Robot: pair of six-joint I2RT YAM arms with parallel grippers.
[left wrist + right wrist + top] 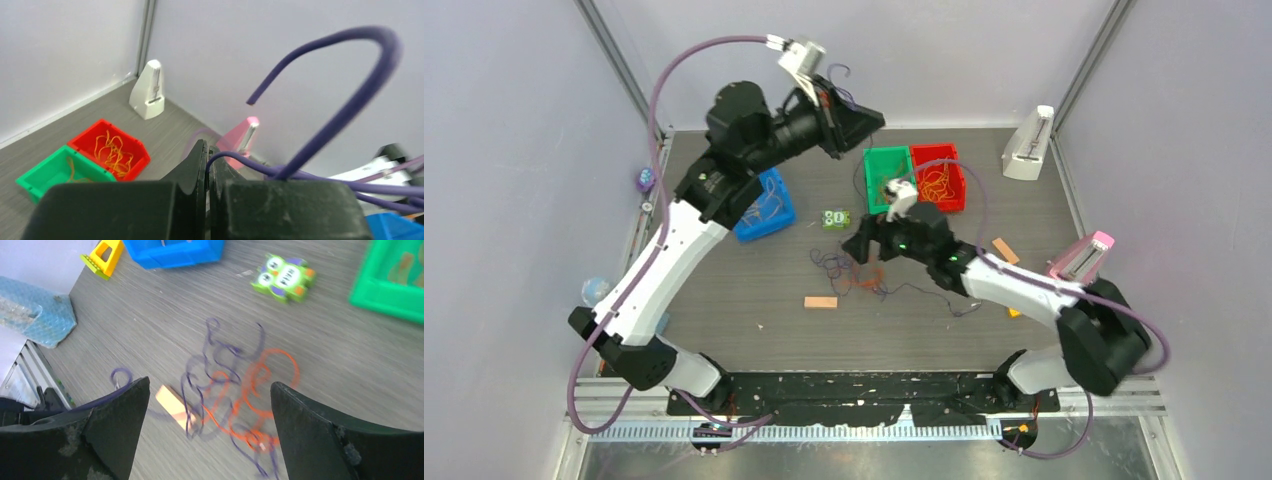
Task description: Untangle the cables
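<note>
Cables (852, 270): a loose tangle of dark purple and orange strands lies on the table (724, 300) near its middle. The right wrist view shows the loops (235, 390) overlapping, purple crossing orange. A small wooden block (172, 402) sits at the tangle's edge, with purple strands around it.

One purple strand (350, 110) is apart from the heap, raised well above the table. It arcs up and over from the left claw (206, 155), free end hanging in the air.

Left claw: fingers pressed together, the purple strand pinched between them. The arm is lifted high, near the back wall.

Right claw (207, 390): fingers spread wide, nothing held. It hangs low over the tangle, one finger to each side of it.

Around: red bin (937, 177) holds orange-yellow strands. The green bin (887, 178) touches its left side. Blue bin (764, 205) at left holds whitish-grey strands. An owl toy (835, 219) lies between the blue and green bins.
</note>
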